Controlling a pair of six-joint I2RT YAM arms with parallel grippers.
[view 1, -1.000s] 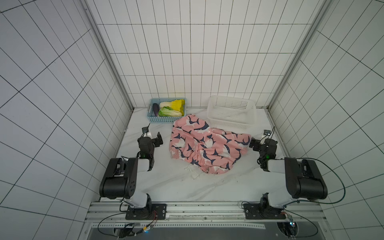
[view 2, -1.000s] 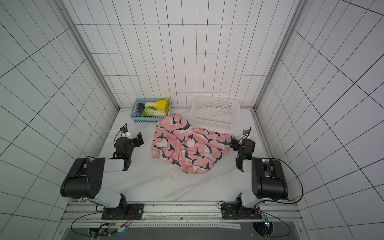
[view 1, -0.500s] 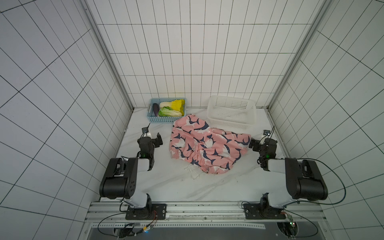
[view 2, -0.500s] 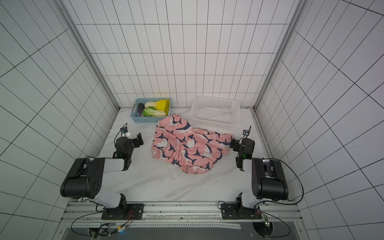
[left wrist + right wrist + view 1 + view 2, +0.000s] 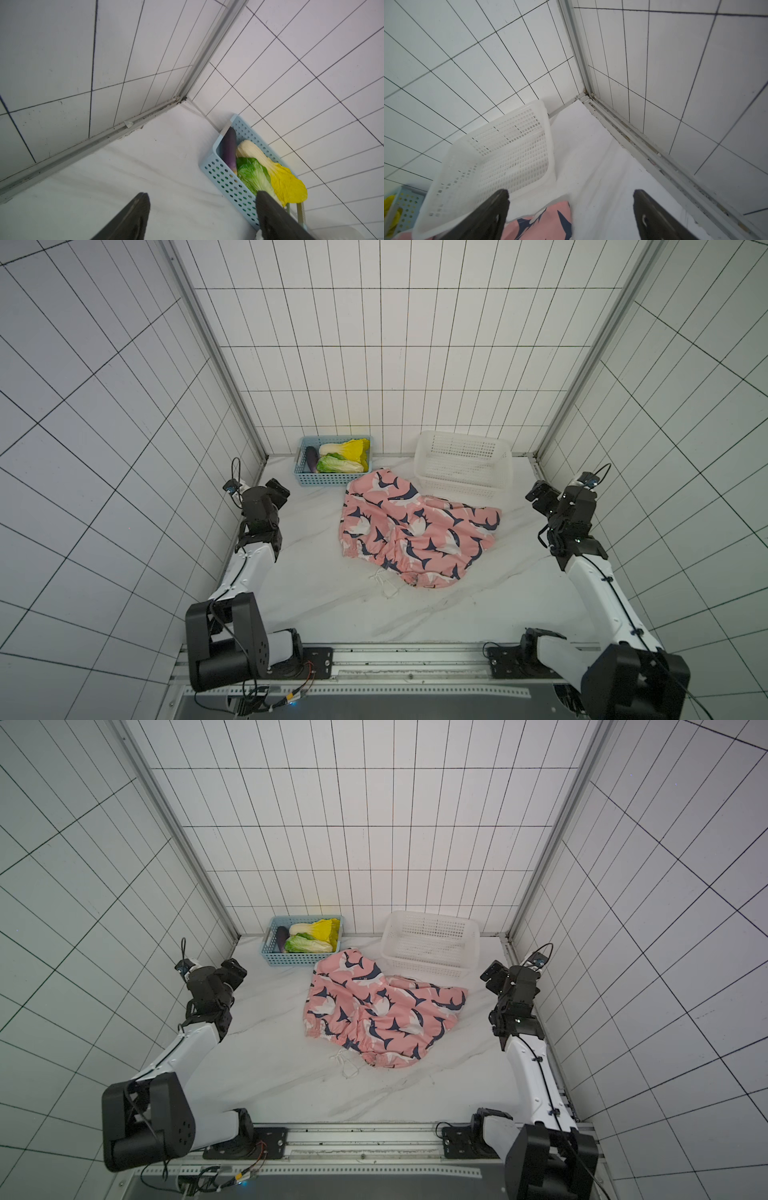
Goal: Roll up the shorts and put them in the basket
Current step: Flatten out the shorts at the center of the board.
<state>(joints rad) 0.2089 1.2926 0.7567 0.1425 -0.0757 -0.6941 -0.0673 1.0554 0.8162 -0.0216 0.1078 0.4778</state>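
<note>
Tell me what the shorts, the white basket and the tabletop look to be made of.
The shorts: soft fabric, matte, going by its creases and gathered waistband.
The white basket: moulded plastic, faintly translucent, its walls pierced with rows of slots.
The tabletop: smooth white with grey veins, marble-look; real stone or printed sheet cannot be told.

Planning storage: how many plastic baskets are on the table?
2: a light-blue perforated plastic basket holding vegetables, back left; a white lattice plastic basket, empty, back right.
</note>
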